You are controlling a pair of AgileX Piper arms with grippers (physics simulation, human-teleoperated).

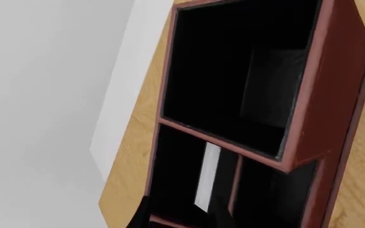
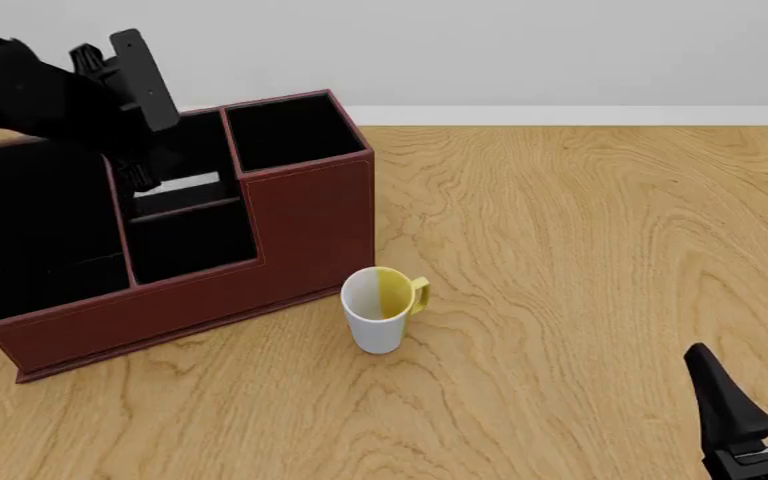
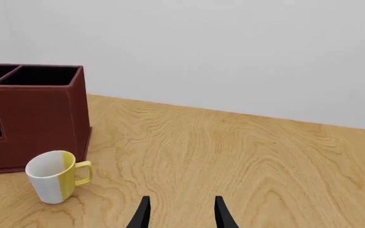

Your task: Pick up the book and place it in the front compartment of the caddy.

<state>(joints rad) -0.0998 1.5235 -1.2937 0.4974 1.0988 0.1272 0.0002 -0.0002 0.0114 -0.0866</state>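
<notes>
Nearest the front camera, the right gripper [image 2: 755, 385] stood low over the bare wood with its two black fingers spread and nothing between them. Forward and left of it sat a white-and-yellow mug [image 2: 381, 308], just beside the reddish-brown caddy [image 2: 307, 215].

Over the caddy's middle section hung the left gripper [image 2: 155, 170]. The book [image 1: 207, 177] stood on edge directly ahead of its fingertips, down in the black-lined half of the middle section farthest from the front camera, its white page edges bright against black covers. Whether the fingers pinched the book or stood clear of it could not be told.

Light woodgrain table [image 2: 584, 250] met a plain pale wall [image 3: 233, 52] behind. Ahead of the right gripper the wood lay open; the table's edge ran just past the caddy on the left gripper's outer side.
</notes>
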